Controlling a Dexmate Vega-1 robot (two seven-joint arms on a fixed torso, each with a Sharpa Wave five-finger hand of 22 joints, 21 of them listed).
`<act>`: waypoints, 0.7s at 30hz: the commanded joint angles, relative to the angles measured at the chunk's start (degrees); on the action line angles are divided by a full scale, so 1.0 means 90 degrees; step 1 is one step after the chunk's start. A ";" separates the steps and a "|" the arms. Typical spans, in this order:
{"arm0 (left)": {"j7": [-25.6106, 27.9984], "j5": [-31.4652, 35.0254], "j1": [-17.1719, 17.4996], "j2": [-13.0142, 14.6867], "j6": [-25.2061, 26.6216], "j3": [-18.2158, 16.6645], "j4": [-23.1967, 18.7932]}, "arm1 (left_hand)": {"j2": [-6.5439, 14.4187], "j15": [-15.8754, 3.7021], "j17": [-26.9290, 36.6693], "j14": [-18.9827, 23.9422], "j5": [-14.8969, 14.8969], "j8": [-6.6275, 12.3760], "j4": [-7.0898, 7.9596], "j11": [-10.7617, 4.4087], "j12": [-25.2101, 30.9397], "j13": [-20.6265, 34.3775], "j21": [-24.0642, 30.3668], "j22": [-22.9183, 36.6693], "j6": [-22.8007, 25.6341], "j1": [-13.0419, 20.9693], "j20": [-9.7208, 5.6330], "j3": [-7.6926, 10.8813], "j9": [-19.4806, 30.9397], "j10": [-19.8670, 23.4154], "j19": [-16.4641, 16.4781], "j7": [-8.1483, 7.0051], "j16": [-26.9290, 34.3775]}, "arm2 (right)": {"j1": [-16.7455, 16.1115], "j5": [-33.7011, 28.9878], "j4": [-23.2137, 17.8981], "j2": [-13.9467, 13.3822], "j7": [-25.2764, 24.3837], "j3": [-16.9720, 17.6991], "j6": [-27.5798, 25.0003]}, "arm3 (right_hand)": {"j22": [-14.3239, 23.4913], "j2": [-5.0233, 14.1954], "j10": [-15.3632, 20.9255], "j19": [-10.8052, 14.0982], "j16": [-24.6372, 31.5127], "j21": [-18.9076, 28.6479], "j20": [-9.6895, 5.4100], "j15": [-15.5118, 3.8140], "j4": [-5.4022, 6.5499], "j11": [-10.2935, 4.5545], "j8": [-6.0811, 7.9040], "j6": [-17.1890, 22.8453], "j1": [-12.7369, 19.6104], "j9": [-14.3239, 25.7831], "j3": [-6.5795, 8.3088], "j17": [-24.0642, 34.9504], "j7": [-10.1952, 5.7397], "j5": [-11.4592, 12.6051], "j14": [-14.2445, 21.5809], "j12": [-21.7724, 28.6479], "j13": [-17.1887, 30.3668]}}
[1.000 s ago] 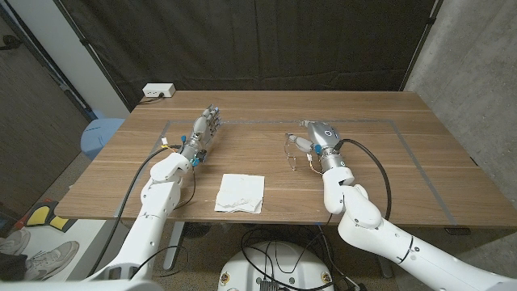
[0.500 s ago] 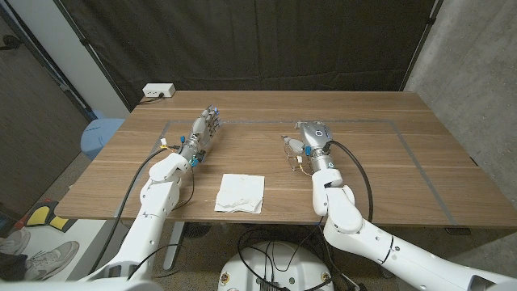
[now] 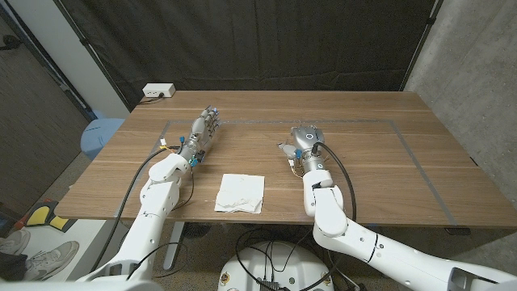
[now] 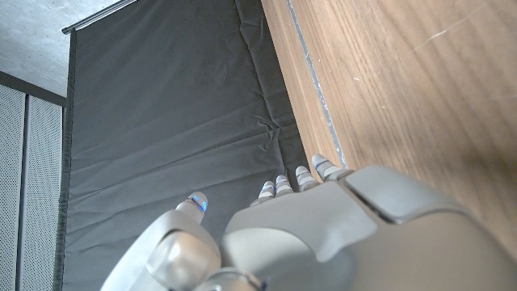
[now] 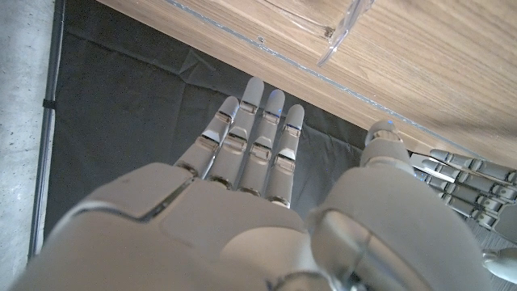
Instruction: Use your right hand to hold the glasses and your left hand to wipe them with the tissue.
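The clear-framed glasses (image 3: 287, 153) lie on the wooden table (image 3: 380, 174) right of centre, partly hidden under my right hand (image 3: 306, 138). That hand hovers at their right side with fingers stretched out and thumb apart, holding nothing. In the right wrist view, the glasses (image 5: 346, 31) sit on the wood just past the straight fingers of my right hand (image 5: 258, 186), and my left hand (image 5: 468, 174) shows further off. A white tissue (image 3: 240, 192) lies near the front edge, touched by neither hand. My left hand (image 3: 207, 125) (image 4: 347, 226) waits at the left, fingers extended, with nothing in it.
A grey tape line (image 3: 363, 123) marks a rectangle on the table. A white power box (image 3: 158, 90) sits at the back left corner. A black curtain (image 3: 258, 40) hangs behind, and a blue seat (image 3: 101, 134) stands off the left edge.
My right hand has shifted left over the glasses, and its forearm has swung in beneath it. The left hand, the tissue and the glasses have stayed put.
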 commanded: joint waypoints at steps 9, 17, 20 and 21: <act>-0.0018 -0.0001 0.0033 -0.0014 -0.0007 -0.0027 -0.0022 | 0.0568 -0.0007 0.0010 -0.1236 0.0058 -0.0026 -0.0019 0.0023 0.0012 0.0007 -0.0007 0.0013 -0.1307 0.0013 -0.0183 -0.0002 0.0037 -0.1138 -0.0346 0.0037 -0.0020 | 0.0129 -0.0708 0.0549 0.0256 0.0735 -0.0235 -0.0356 | 0.0107 0.0020 0.0240 0.0052 0.0423 0.0148 -0.0013 -0.0924 0.0007 -0.0056 0.0212 0.0216 0.0373 0.0122 -0.0141 0.0433 0.0003 0.0139 0.0193 0.0173 0.0207; -0.0024 0.0005 0.0033 -0.0009 0.0021 -0.0014 -0.0036 | 0.0569 -0.0012 0.0011 -0.1249 0.0058 -0.0031 -0.0019 0.0013 0.0005 0.0007 -0.0012 0.0013 -0.1314 0.0012 -0.0186 -0.0001 0.0037 -0.1152 -0.0351 0.0037 -0.0024 | 0.0210 -0.0955 0.0706 0.0342 0.1194 -0.0300 -0.0453 | 0.0176 0.0047 0.0304 -0.0004 0.0642 0.0198 0.0023 -0.0873 0.0173 -0.0079 0.0396 0.0465 0.0254 0.0185 -0.0332 0.0724 -0.0023 0.0178 0.0145 0.0274 0.0348; -0.0023 0.0007 0.0031 -0.0009 0.0016 -0.0014 -0.0038 | 0.0570 -0.0011 0.0011 -0.1247 0.0059 -0.0031 -0.0019 0.0023 0.0005 0.0007 -0.0013 0.0013 -0.1310 0.0012 -0.0184 -0.0001 0.0037 -0.1151 -0.0350 0.0039 -0.0023 | 0.0225 -0.0984 0.0770 0.0373 0.1255 -0.0301 -0.0429 | 0.0209 0.0020 0.0410 -0.0012 0.0763 0.0233 0.0015 -0.0894 0.0211 -0.0080 0.0515 0.0658 0.0210 0.0217 -0.0440 0.0867 -0.0032 0.0187 0.0169 0.0372 0.0426; -0.0022 0.0004 0.0031 -0.0010 0.0021 -0.0015 -0.0041 | 0.0570 -0.0013 0.0011 -0.1245 0.0059 -0.0031 -0.0019 0.0016 0.0005 0.0007 -0.0013 0.0013 -0.1312 0.0012 -0.0185 0.0000 0.0037 -0.1152 -0.0349 0.0038 -0.0022 | 0.0233 -0.1012 0.0799 0.0379 0.1262 -0.0311 -0.0420 | 0.0215 0.0024 0.0426 -0.0009 0.0789 0.0241 0.0012 -0.0904 0.0215 -0.0093 0.0534 0.0689 0.0212 0.0222 -0.0453 0.0894 -0.0041 0.0191 0.0183 0.0388 0.0441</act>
